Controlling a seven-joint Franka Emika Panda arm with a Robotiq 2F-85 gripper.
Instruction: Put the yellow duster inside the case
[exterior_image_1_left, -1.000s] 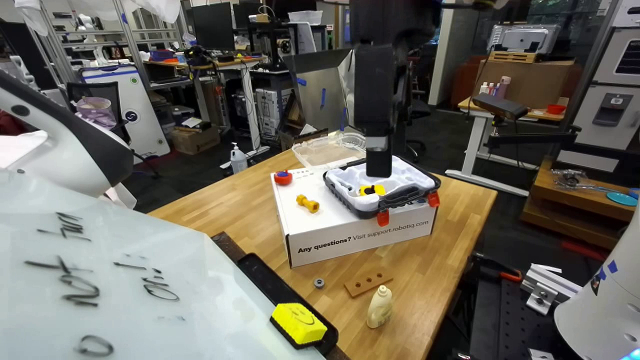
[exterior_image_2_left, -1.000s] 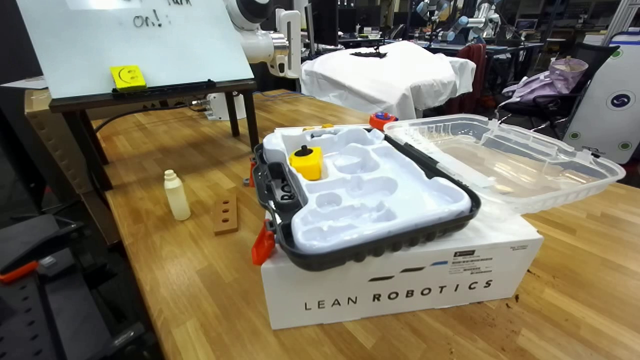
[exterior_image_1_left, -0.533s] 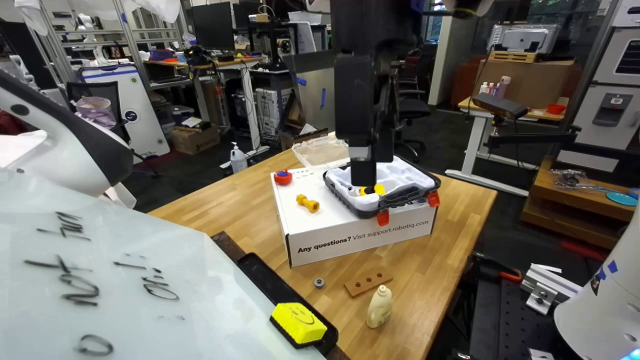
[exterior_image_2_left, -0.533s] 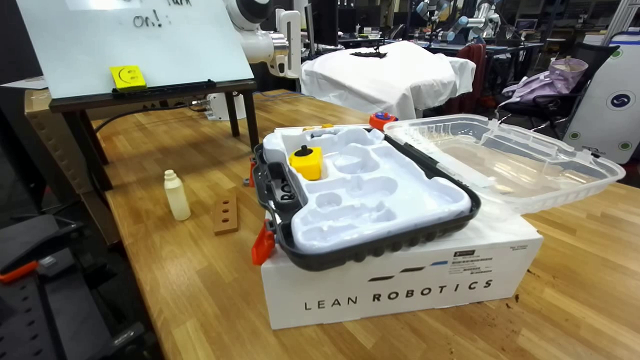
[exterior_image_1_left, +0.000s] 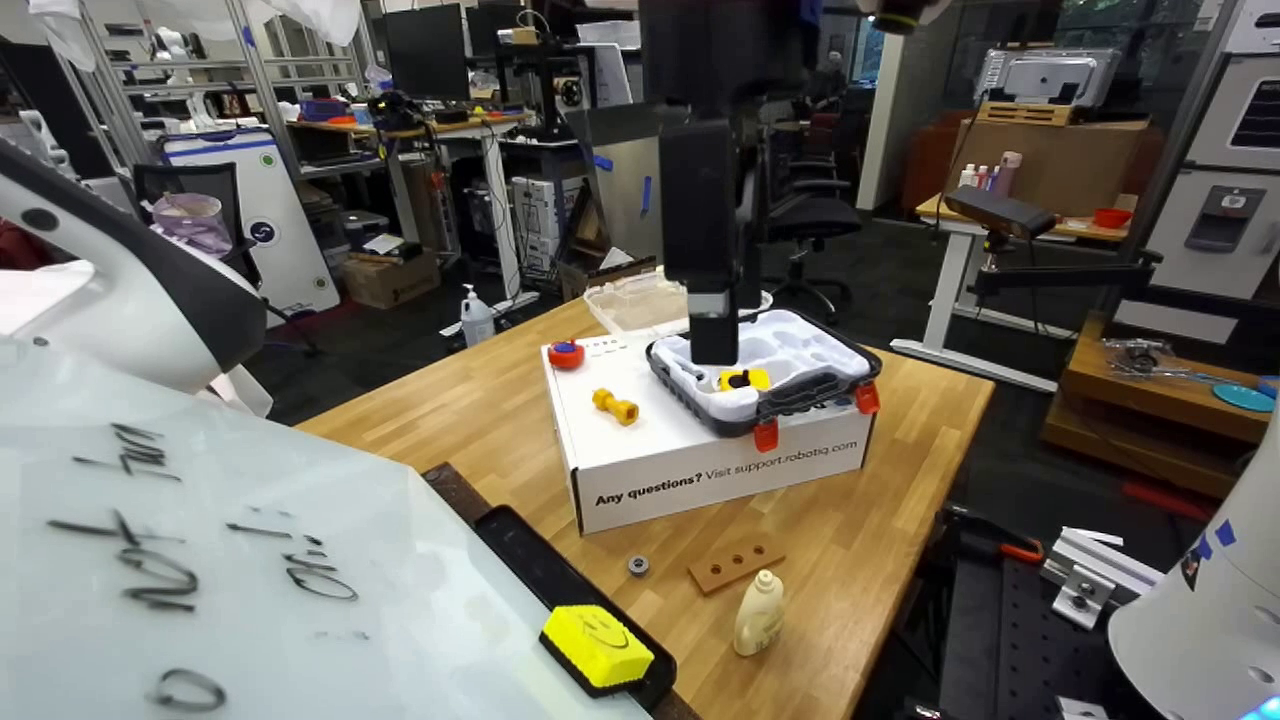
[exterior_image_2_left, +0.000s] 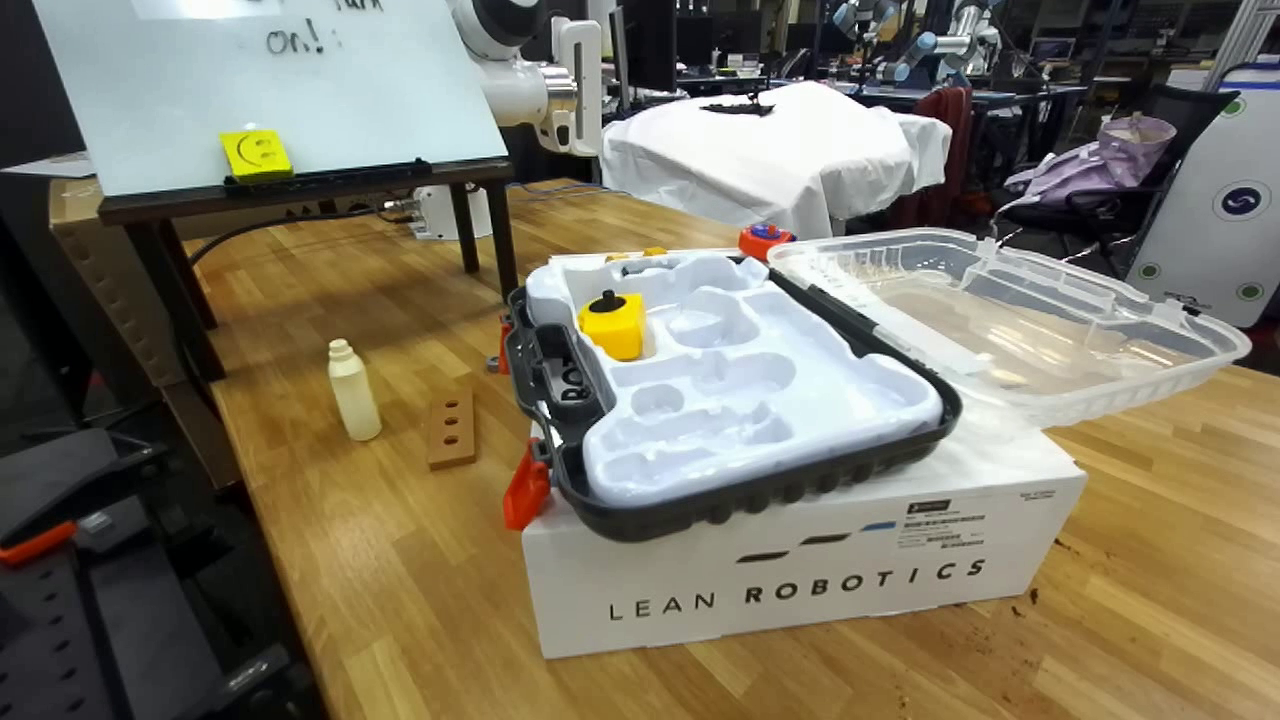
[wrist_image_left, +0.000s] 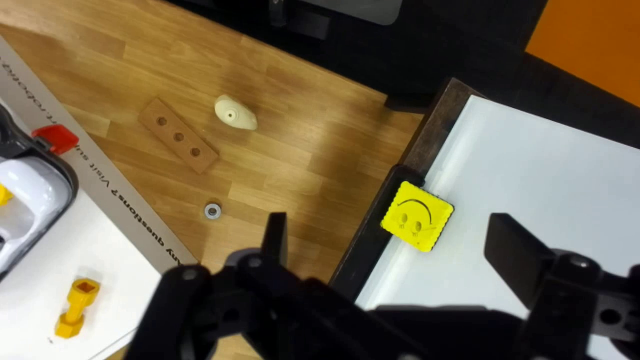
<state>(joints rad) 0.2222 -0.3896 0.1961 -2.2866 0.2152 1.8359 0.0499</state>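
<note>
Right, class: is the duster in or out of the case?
Out: the duster sits on the ledge of the whiteboard, apart from the case.

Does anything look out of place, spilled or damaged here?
Two small things. The open case sits askew on the white box, its red latches hanging over the printed side. Dark specks are scattered on the wooden table beside that box in an exterior view; could be debris or wood marks.

Soft shadows fall on the wooden table (wrist_image_left: 300, 165), glare whitens the upper whiteboard (exterior_image_2_left: 300, 95), and highlights dot the case (exterior_image_2_left: 820, 340).
</note>
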